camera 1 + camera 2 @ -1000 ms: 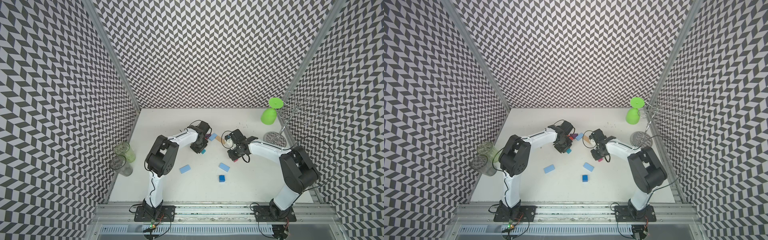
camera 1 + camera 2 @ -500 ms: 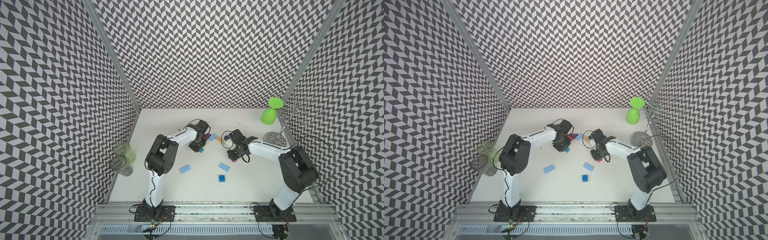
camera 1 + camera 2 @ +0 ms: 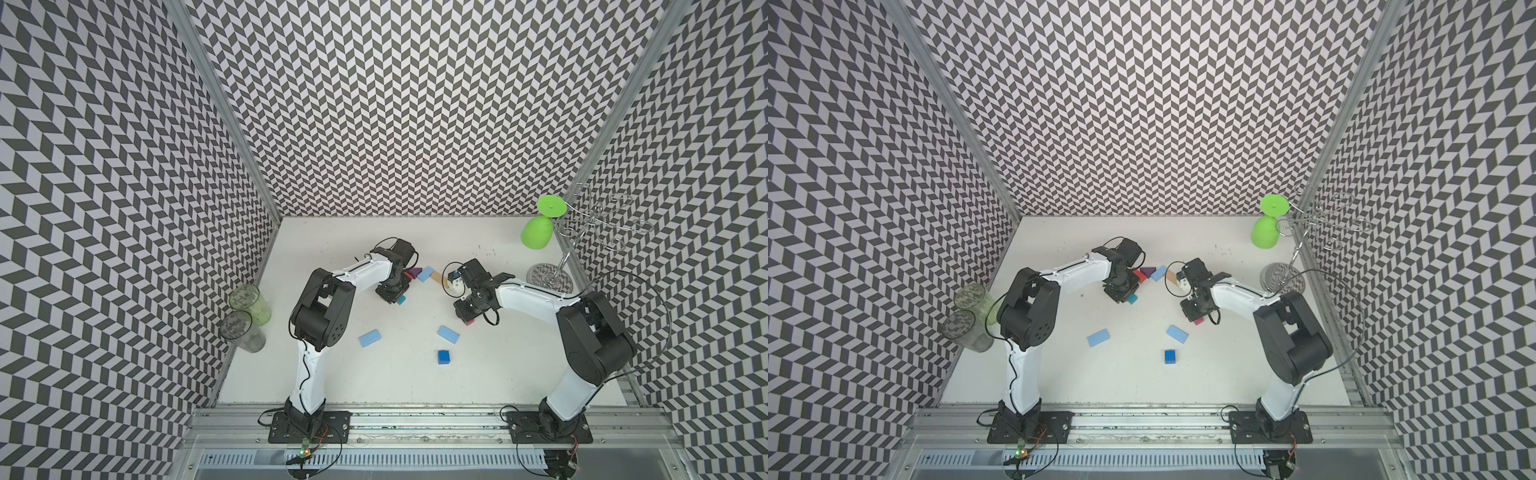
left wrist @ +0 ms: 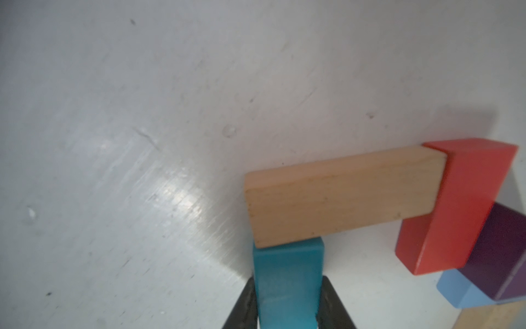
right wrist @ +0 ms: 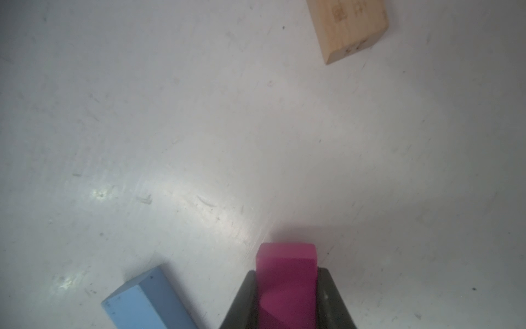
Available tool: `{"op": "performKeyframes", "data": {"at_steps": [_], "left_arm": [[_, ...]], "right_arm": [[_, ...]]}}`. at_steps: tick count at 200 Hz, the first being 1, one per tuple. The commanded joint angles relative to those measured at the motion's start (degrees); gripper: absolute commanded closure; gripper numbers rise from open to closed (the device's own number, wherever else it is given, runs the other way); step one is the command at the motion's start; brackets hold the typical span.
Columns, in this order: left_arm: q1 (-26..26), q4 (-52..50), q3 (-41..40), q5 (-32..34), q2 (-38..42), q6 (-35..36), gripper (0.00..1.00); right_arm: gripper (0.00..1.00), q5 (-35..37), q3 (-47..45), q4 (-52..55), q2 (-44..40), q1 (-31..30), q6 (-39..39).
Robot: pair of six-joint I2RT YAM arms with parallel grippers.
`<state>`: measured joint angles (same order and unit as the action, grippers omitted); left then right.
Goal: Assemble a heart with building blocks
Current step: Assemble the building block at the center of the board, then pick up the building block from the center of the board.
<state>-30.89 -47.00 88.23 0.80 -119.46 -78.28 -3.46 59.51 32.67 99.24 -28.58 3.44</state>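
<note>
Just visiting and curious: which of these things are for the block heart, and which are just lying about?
For the heart: teal block, magenta block, tan blocks, red block, purple triangle, light blue blocks, blue cube.
Lying about: green goblet, clear tumblers, wire rack.

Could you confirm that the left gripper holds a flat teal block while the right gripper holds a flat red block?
Not quite: the right wrist view shows the right gripper shut on a flat magenta block, not a red one. The left gripper does hold the flat teal block.
</note>
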Motion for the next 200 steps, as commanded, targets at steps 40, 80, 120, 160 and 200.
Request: {"op": "performKeyframes", "data": {"at_steps": [40,80,120,160,200], "left_arm": [[0.7,-2.4,-0.2,2.2,-3.1,1.2,0.76],[0.1,-2.6,0.3,2.2,-3.0,1.6,0.59],[0.1,-2.0,0.1,1.8,-2.8,3.4,0.35],[-0.4,-1.1,1.2,1.5,-2.3,6.5,0.21],[-2.7,-2.3,5.5,3.4,0.5,10.9,0.17]], "right_arm": [[1.0,-0.9,0.9,-2.0,1.1,0.0,0.3],[1.0,-1.1,0.9,-2.1,1.4,0.0,0.3],[1.0,-0.8,0.7,-2.2,1.2,-0.1,0.0],[1.0,0.6,0.1,-2.6,0.3,-0.1,-0.7],[1.0,2.9,1.0,-1.4,0.0,-0.1,-1.5]]}}
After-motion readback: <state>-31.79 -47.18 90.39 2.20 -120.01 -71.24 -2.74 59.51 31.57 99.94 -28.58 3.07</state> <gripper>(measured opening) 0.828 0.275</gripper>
